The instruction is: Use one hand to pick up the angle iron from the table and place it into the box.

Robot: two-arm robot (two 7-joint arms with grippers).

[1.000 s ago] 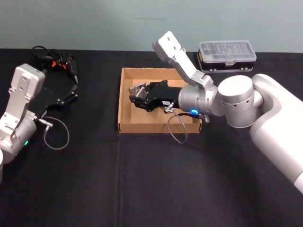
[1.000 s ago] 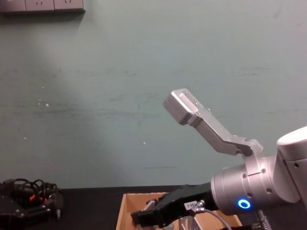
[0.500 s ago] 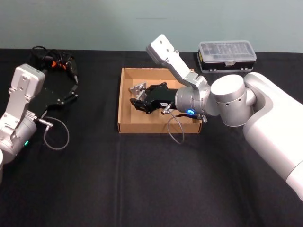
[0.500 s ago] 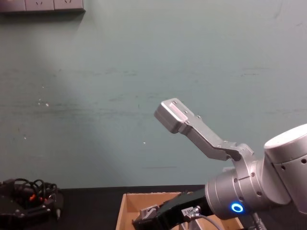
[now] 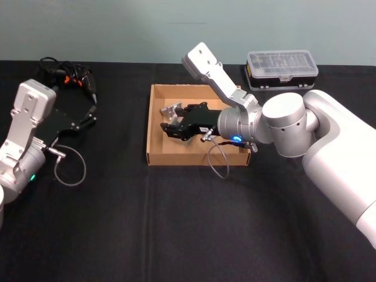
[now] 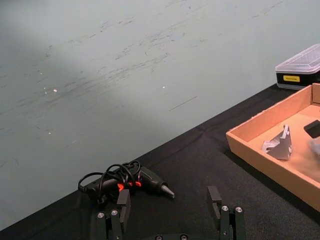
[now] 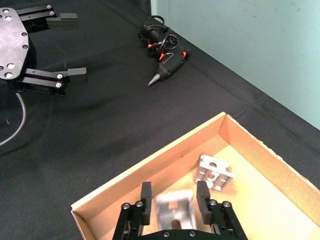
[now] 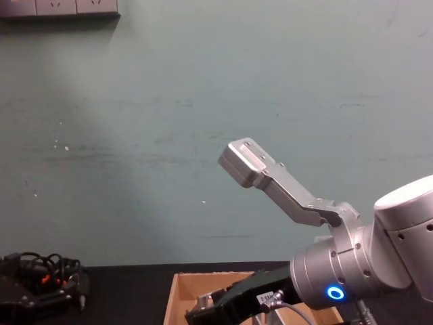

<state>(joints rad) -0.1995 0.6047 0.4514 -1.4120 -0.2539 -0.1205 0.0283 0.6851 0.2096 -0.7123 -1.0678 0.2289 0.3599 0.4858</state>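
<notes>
A workshop or robotics test bench is suggested: a flat black table (image 5: 176, 223) is set against a bare, scuffed pale-green wall (image 8: 203, 101), on which wall sockets (image 8: 61, 7) are mounted high up. Workshop gear is laid out on the table, namely a small powered hand tool with a coiled cable (image 6: 135, 181), a clear-lidded black plastic case (image 5: 282, 69) and a shallow tan cardboard box (image 5: 154, 126) in which metal angle brackets (image 7: 215, 172) are kept. Nothing domestic is seen.
</notes>
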